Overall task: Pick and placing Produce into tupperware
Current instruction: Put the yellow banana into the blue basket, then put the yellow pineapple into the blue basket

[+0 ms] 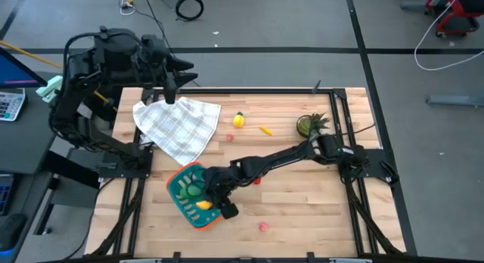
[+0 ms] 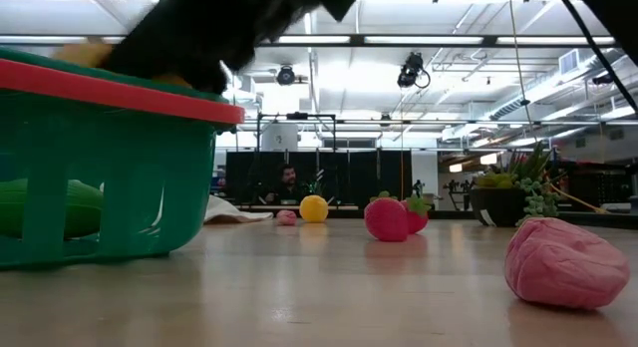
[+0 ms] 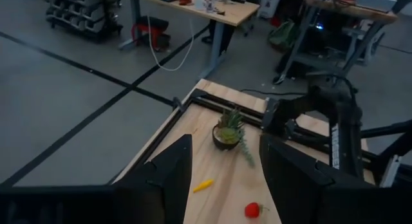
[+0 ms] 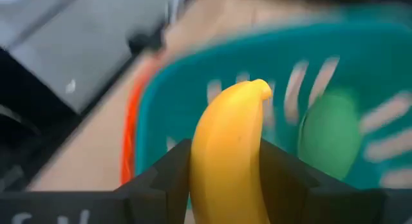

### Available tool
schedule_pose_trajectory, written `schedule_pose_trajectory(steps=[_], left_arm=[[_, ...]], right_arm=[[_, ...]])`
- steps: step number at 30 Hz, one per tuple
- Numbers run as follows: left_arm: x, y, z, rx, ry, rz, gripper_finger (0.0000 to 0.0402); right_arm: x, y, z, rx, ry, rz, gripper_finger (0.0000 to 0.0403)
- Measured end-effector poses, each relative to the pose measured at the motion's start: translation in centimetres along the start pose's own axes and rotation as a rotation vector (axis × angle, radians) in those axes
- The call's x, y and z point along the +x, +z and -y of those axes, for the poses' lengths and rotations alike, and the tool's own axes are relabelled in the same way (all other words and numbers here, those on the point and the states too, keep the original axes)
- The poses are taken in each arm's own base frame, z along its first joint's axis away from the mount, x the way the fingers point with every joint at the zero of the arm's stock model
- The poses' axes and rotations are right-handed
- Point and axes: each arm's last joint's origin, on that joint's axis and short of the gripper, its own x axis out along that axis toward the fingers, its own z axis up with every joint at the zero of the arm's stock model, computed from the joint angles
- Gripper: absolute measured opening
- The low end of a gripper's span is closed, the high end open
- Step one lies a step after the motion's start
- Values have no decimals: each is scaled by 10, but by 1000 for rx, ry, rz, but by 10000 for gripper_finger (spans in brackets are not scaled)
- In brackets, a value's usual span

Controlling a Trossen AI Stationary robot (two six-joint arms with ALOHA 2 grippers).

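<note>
The teal tupperware (image 1: pixel 181 189) with an orange rim stands near the table's near left. A green vegetable (image 1: pixel 194 190) lies inside it. My right gripper (image 1: pixel 212 203) reaches over its near right end and is shut on the yellow banana (image 4: pixel 226 153). My left gripper (image 3: pixel 222 185) is open and empty, high above the far left of the table over the white checked cloth (image 1: pixel 180 123). The lemon (image 1: pixel 239 120), a small orange piece (image 1: pixel 265 130) and red pieces (image 1: pixel 230 137) (image 1: pixel 264 227) lie on the table. My right gripper pinches the banana between its two fingers (image 4: pixel 161 179), which lie across its two long sides (image 4: pixel 206 172). The banana's free end (image 4: pixel 261 90) sticks out ahead of the fingertips, over the tupperware's ribbed bottom. In the low view the banana (image 2: pixel 85 53) shows at about rim height.
A potted plant (image 1: pixel 310 125) stands at the far right by my right arm's base. In the low view a pink piece (image 2: pixel 565 262) and two red pieces (image 2: pixel 389 218) lie on the wood to the right of the tupperware (image 2: pixel 100 177). Black frame rails edge the table.
</note>
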Motion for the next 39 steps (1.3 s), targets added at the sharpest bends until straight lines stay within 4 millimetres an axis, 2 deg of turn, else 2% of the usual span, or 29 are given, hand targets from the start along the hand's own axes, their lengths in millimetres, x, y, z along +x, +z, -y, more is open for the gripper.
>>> schedule_pose_trajectory(steps=[4,11,18,27,32,36,39], left_arm=[[5,1,0,-2,3,1,188],[4,2,0,-14,-2,13,181],[5,2,0,-14,-2,12,182],[5,2,0,-15,-2,13,178],[5,1,0,-13,2,-1,177],[4,-6,-1,-4,14,-66,180],[4,-9,-2,-65,24,-105,182]], right_arm=[[17,-9,-3,-9,13,-6,161],[33,-18,-8,-13,24,-28,161],[29,-13,-15,-68,-1,-22,198],[19,-4,-16,-76,-55,-8,254],[-13,16,-11,-75,-155,36,257],[-48,36,-8,-74,-204,93,249],[-78,46,-9,-52,-262,90,243]])
